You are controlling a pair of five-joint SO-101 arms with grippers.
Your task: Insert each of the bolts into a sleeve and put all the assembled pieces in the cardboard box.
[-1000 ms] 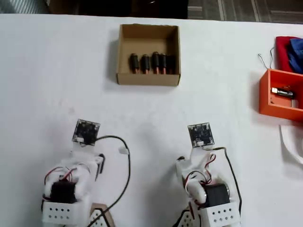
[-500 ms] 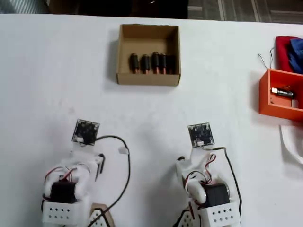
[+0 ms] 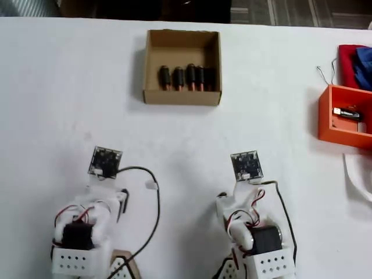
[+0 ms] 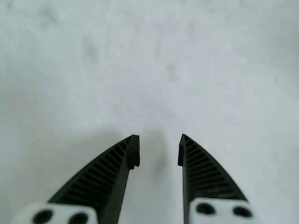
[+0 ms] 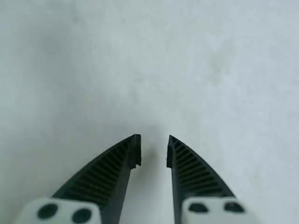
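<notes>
Several assembled pieces (image 3: 190, 77) — row inside cardboard box (image 3: 181, 97).

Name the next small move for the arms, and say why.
Probably none: I would hold position. The assembled pieces lie in a row inside the cardboard box, and the left gripper and right gripper are open, holding nothing, above the table, so the task looks done.
</notes>
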